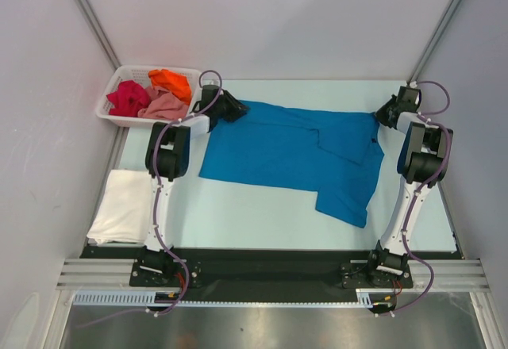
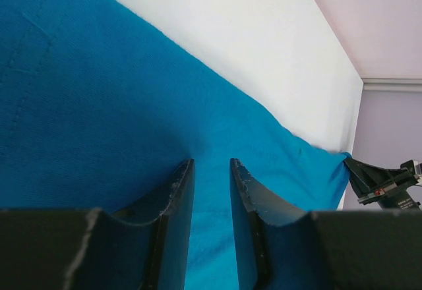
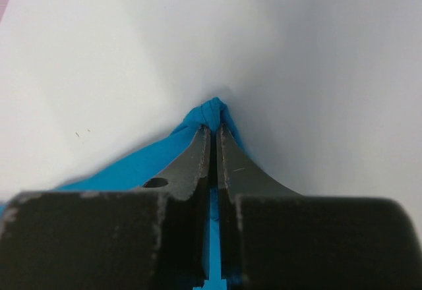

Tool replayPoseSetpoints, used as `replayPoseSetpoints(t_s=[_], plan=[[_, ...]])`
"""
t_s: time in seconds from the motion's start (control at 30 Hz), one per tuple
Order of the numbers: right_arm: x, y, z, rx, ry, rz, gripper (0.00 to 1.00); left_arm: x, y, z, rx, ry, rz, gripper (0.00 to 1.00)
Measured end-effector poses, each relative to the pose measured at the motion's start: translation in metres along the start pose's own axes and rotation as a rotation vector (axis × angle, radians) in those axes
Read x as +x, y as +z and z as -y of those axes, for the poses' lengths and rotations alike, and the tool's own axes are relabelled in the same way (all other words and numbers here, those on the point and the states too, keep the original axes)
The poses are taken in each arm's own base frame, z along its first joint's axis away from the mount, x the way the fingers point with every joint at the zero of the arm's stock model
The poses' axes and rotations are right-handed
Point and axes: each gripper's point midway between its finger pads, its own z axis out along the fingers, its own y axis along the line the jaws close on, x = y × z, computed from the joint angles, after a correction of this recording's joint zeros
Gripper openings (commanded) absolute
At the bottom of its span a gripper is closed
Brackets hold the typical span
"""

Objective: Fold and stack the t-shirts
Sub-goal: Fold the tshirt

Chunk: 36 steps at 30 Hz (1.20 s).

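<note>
A bright blue t-shirt (image 1: 294, 155) lies spread across the middle of the table, with one sleeve hanging toward the near right. My left gripper (image 1: 232, 109) is at its far left corner. In the left wrist view the fingers (image 2: 211, 163) stand a narrow gap apart, and blue cloth (image 2: 99, 105) fills that gap. My right gripper (image 1: 386, 113) is at the far right corner, shut on a bunched tip of the blue cloth (image 3: 212, 113). A white t-shirt (image 1: 119, 206) lies folded at the near left. Crimson (image 1: 127, 97), orange (image 1: 171, 82) and dusty pink (image 1: 163, 109) t-shirts lie crumpled in the basket.
The white slotted basket (image 1: 119, 74) stands at the far left corner, just left of my left gripper. Grey walls close in the table at the back and on both sides. The arms' bases sit on a black strip (image 1: 270, 263) along the near edge.
</note>
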Motion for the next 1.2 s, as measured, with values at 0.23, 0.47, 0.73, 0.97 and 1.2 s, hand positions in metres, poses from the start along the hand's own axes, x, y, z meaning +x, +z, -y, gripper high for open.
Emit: replayPoseSetpoints(t_s=[0.23, 0.47, 0.73, 0.97, 1.2], plan=[[-0.004, 0.002, 0.004, 0.024, 0.044, 0.034, 0.0, -0.001, 0.0, 0.0, -0.002, 0.01, -0.002, 0.34], [-0.01, 0.003, 0.009, 0.077, 0.167, 0.074, 0.0, 0.0, 0.0, -0.001, -0.007, 0.009, -0.003, 0.34], [-0.016, 0.009, 0.004, 0.083, 0.231, 0.092, 0.3, -0.003, -0.001, 0.003, 0.01, 0.069, 0.008, 0.44], [-0.026, 0.004, 0.003, 0.124, 0.101, 0.078, 0.55, -0.008, -0.04, 0.013, -0.047, 0.234, 0.101, 0.5], [-0.027, -0.02, 0.022, 0.24, -0.049, 0.04, 0.65, -0.051, -0.077, 0.041, -0.121, 0.308, 0.284, 0.45]])
